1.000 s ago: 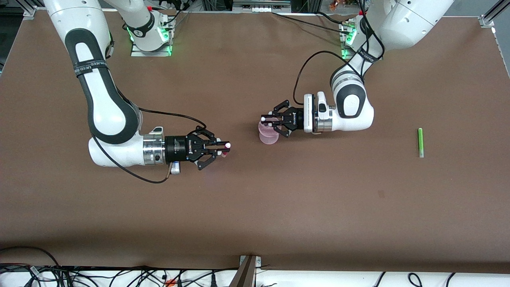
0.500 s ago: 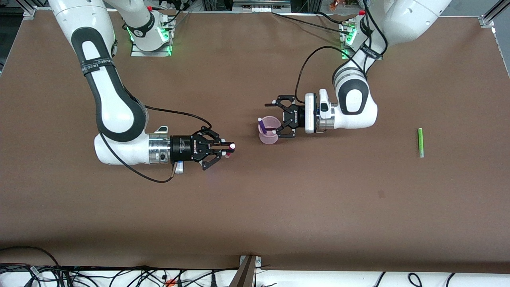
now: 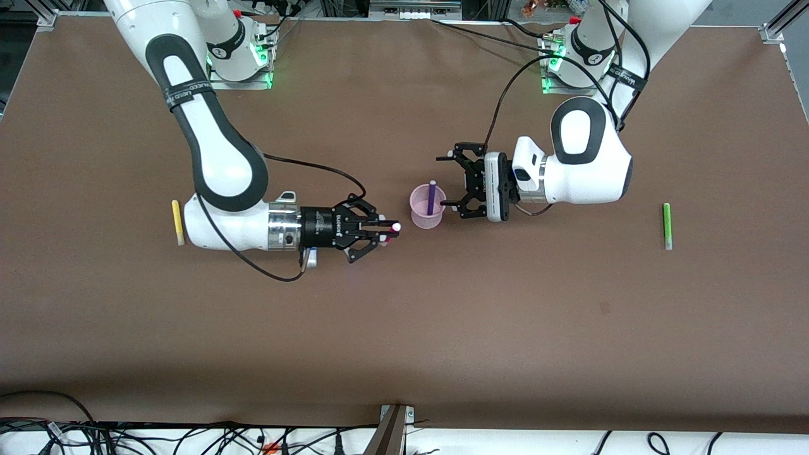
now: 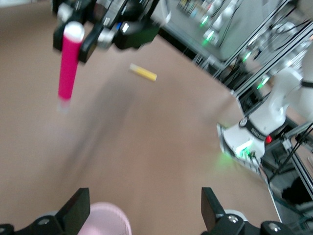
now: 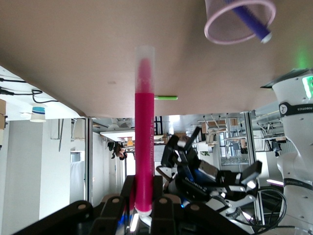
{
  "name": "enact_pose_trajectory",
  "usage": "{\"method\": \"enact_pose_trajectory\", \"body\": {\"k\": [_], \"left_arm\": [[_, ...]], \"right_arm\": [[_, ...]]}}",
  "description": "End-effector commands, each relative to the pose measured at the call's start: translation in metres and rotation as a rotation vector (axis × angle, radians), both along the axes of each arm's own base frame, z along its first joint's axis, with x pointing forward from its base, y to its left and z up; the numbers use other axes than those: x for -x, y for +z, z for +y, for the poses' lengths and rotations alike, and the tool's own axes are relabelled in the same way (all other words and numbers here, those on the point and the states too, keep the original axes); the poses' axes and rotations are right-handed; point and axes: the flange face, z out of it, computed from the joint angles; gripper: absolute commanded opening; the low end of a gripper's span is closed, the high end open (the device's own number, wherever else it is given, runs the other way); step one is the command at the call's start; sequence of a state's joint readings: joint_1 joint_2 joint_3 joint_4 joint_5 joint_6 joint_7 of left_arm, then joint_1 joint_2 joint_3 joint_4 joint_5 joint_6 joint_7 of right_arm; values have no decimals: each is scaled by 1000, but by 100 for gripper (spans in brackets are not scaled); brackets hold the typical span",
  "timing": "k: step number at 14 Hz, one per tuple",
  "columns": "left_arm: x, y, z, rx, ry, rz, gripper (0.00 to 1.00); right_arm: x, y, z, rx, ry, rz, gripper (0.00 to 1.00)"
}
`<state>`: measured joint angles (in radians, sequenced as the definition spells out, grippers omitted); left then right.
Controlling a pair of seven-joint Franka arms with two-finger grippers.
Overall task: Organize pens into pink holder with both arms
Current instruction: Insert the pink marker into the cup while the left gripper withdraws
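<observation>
1. The right tool point(image 3: 387, 232) is gripping the magenta pen point(image 5: 144, 132) upright with fingers closed around it, carried just beside the pink holder point(image 3: 427, 206), evidently for insertion.
2. The left tool point(image 3: 450, 181) is hanging with jaws spread wide and empty beside the holder; the dark purple pen point(image 3: 431, 196) is leaning inside it.
3. The yellow pen point(image 3: 177, 222) and green pen point(image 3: 666, 225) are lying on the table point(image 3: 404, 328) at the right arm's and left arm's ends, awaiting pickup.
</observation>
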<state>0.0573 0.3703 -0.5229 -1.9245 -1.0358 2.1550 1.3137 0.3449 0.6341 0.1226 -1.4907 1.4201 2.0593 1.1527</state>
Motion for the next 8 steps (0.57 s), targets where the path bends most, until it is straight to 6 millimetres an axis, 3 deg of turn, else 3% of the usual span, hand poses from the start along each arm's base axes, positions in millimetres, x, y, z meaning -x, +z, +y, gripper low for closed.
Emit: {"method": "enact_pose_trajectory", "body": {"k": [1,5,8], "left_arm": [[-15,6,26,-139,42,79,100],[-46,35,70,-475,74,161,100],[-53,34,93,-721,210,205,100]], "right_arm": [[11,0,20,0,-23,14,0],[14,-3,25,3,-15,10,0],[22,-9,33,8,1,14,0]]}}
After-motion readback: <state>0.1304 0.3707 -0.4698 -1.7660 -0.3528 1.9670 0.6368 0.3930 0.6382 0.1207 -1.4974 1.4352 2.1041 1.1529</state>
